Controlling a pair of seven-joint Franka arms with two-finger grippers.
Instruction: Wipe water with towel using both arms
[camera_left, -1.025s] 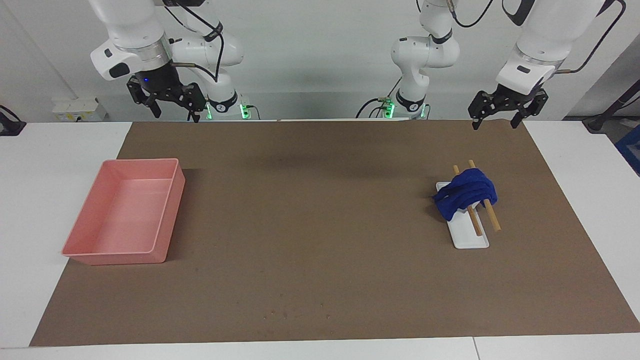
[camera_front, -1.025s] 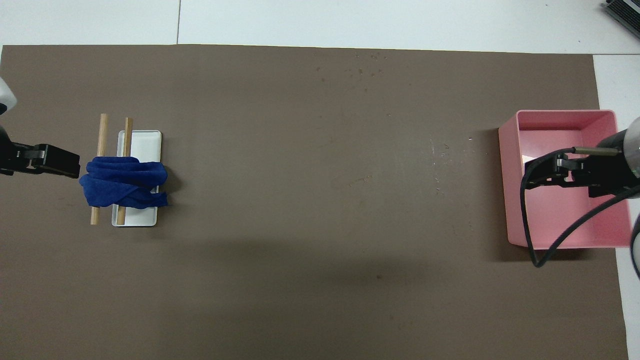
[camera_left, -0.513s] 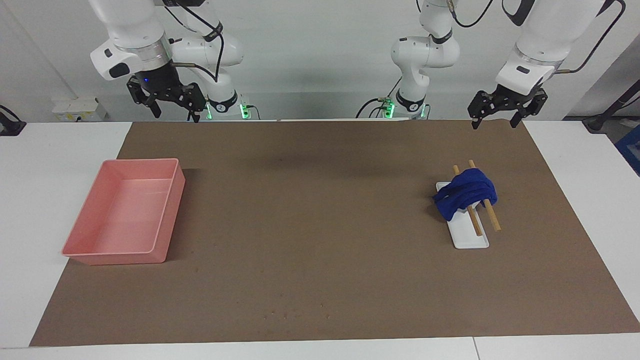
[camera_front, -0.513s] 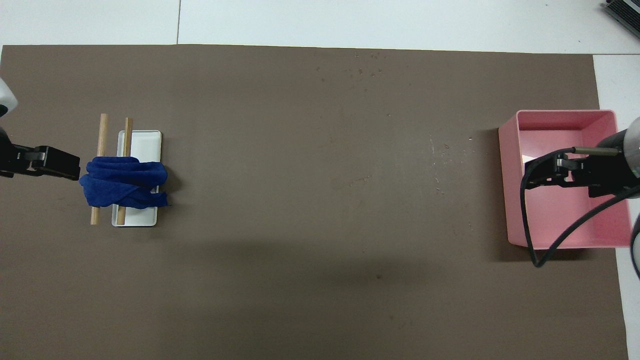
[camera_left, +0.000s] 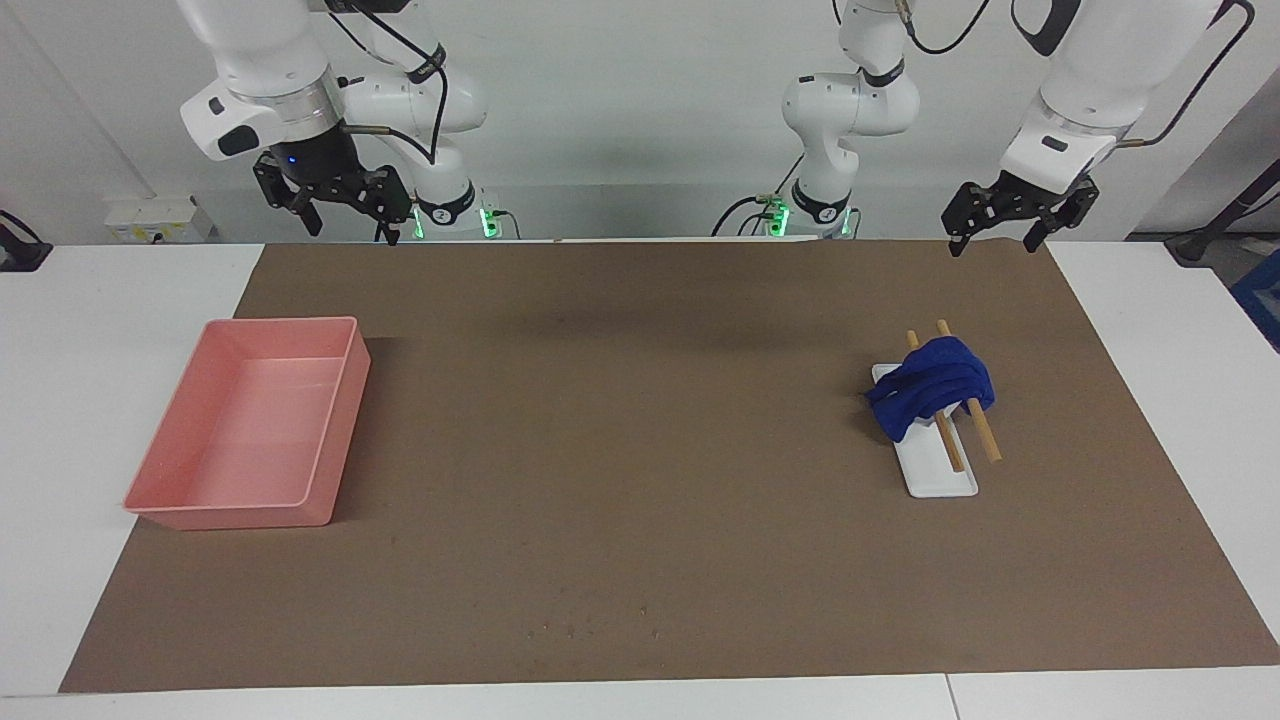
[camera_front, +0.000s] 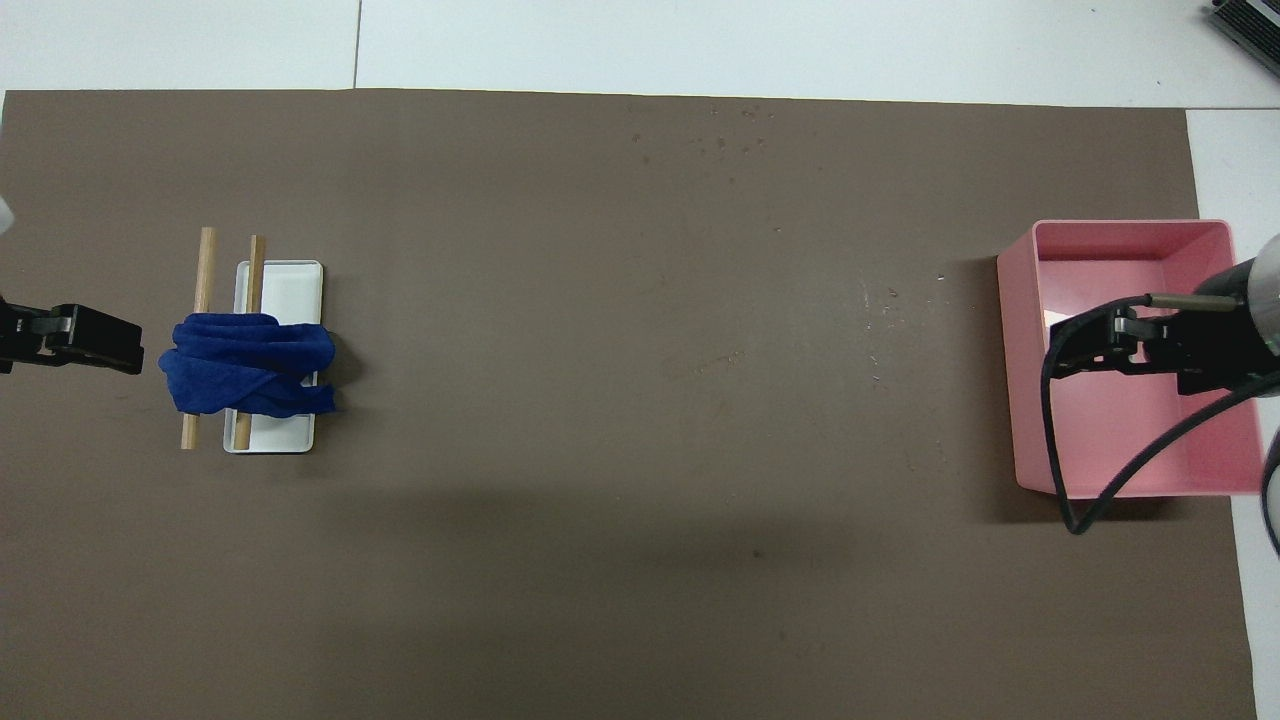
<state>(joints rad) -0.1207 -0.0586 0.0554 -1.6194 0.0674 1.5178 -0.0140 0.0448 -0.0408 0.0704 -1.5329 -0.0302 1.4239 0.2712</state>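
Presently: towel (camera_left: 932, 386) draped crosswise over two wooden rods (camera_left: 975, 420), unheld, closest to my left gripper (camera_left: 990, 235); right gripper (camera_left: 348, 222) waits; both jaws open, empty.

Blue towel (camera_left: 932, 386) bunched, draped over two wooden sticks (camera_left: 982, 433)

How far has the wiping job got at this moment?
Nothing looks done. The towel lies bunched over two wooden sticks on a white dish, untouched. Nothing is in hand: the left gripper hangs open high above the mat's edge, and the right gripper likewise, open and empty. Picking up the towel and all the wiping remain.
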